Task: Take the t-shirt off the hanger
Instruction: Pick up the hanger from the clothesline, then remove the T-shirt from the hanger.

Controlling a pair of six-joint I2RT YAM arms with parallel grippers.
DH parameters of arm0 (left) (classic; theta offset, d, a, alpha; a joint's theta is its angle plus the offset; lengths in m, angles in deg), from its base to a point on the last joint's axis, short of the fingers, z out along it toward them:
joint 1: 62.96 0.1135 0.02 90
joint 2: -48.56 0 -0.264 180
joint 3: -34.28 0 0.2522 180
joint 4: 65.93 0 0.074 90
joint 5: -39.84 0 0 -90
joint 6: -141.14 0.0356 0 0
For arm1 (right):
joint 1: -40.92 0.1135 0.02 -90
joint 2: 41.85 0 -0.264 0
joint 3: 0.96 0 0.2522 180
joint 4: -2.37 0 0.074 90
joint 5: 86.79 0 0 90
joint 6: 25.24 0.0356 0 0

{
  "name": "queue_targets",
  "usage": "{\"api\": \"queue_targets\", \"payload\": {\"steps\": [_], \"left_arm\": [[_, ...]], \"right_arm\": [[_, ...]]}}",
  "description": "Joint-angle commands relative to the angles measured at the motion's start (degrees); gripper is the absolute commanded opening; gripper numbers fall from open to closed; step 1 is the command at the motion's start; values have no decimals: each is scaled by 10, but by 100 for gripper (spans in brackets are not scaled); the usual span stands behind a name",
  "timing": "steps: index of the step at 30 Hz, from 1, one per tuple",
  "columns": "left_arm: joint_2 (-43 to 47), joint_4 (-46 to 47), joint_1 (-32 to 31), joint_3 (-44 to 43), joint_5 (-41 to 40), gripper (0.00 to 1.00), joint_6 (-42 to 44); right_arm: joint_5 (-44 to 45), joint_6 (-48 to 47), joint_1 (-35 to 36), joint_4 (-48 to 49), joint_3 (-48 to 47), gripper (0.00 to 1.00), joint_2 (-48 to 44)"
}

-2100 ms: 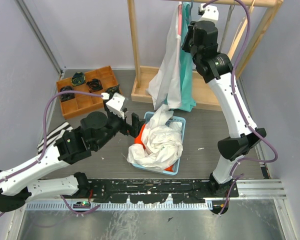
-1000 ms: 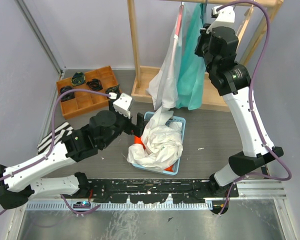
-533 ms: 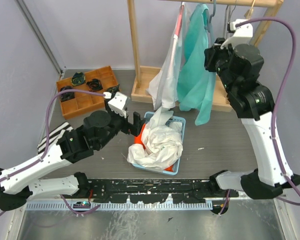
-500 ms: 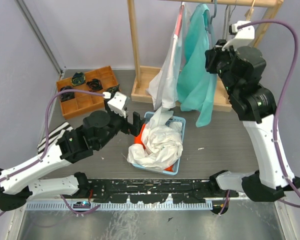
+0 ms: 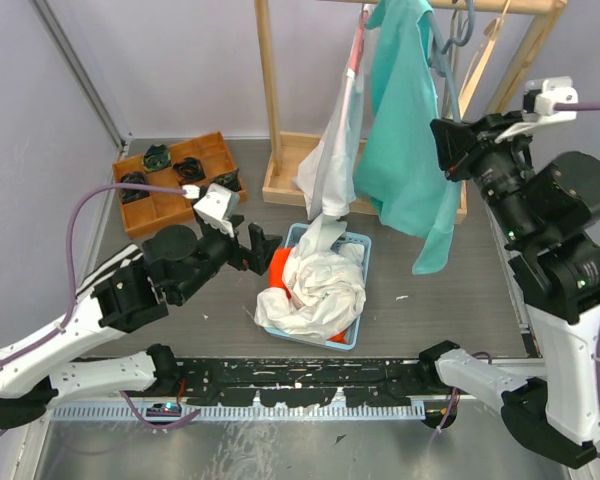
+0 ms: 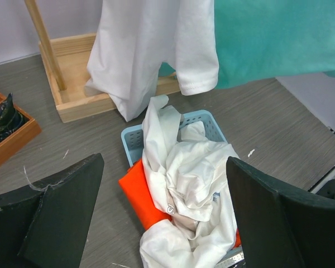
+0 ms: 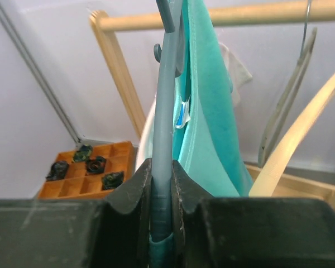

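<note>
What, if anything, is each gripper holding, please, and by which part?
The right gripper clamps the grey hanger low on its frame; the open left gripper holds nothing.

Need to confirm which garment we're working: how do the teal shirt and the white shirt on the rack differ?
The teal shirt slants out rightward, its grey hanger clamped in the right gripper; the white shirt hangs straight, no gripper on it. The teal shirt's low end hangs right of the blue basket; the white shirt's ends beside it. Only the white shirt hangs at the wooden rack.

Robot lab enclosure, plain lilac wall panels (image 5: 180,70), metal corner post (image 5: 78,70), slotted mounting rail (image 5: 280,409)
</note>
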Motion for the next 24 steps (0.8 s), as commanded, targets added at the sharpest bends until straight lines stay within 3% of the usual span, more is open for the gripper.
{"api": "queue_targets", "payload": {"steps": [1, 9, 16, 24], "left_arm": [[21, -16, 2, -18, 2, 98, -9], [37, -28, 2, -25, 2, 98, -13], [49, -34, 2, -33, -2, 98, -12], [54, -36, 2, -36, -3, 98, -10]], "right_arm": [[-62, 6, 2, 92, -57, 1, -12], [-99, 13, 2, 108, -134, 1, 19], [-130, 22, 1, 156, -145, 1, 17], [-242, 36, 1, 184, -153, 1, 25]]}}
